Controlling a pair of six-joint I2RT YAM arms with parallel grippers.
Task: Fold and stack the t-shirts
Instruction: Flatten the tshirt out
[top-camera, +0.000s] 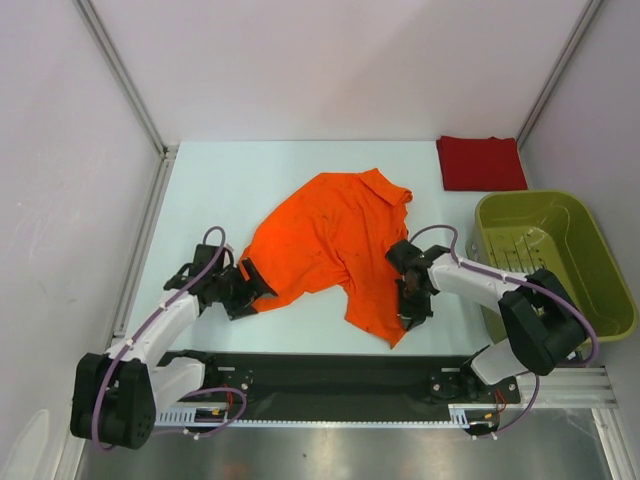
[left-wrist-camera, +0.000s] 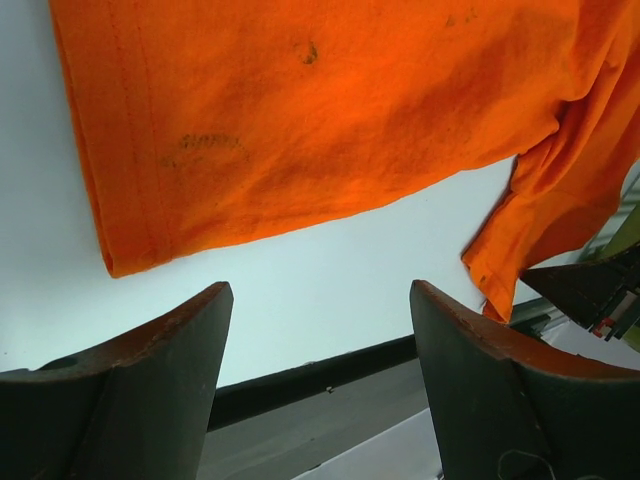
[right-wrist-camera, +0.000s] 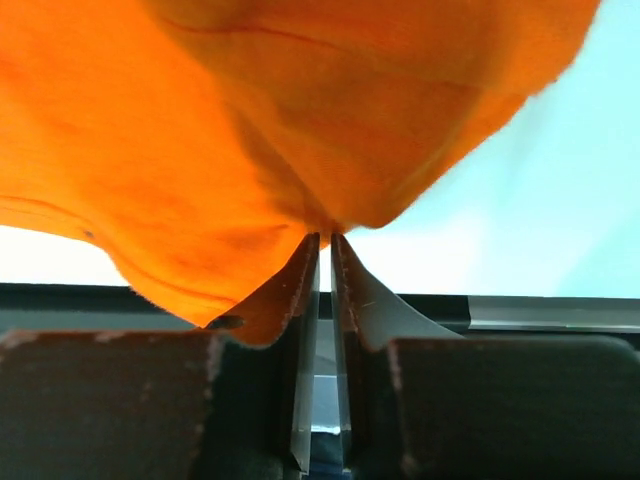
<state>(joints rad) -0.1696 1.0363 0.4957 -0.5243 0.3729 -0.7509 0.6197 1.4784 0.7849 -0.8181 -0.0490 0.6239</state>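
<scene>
The orange t-shirt (top-camera: 330, 245) lies crumpled and partly spread in the middle of the table. It fills the top of the left wrist view (left-wrist-camera: 300, 110) and the right wrist view (right-wrist-camera: 250, 130). The dark red t-shirt (top-camera: 481, 162) lies folded as a rectangle at the back right. My left gripper (top-camera: 252, 287) is open and empty at the shirt's near-left corner, just off the hem; its jaws stand wide apart (left-wrist-camera: 320, 320). My right gripper (top-camera: 412, 312) is shut on the orange shirt's right-hand edge, with cloth pinched at the fingertips (right-wrist-camera: 325, 238).
An olive-green plastic basket (top-camera: 590, 250) stands at the right, beside my right arm. Grey walls with metal rails close in the left, back and right. A black strip (top-camera: 320, 375) runs along the table's near edge.
</scene>
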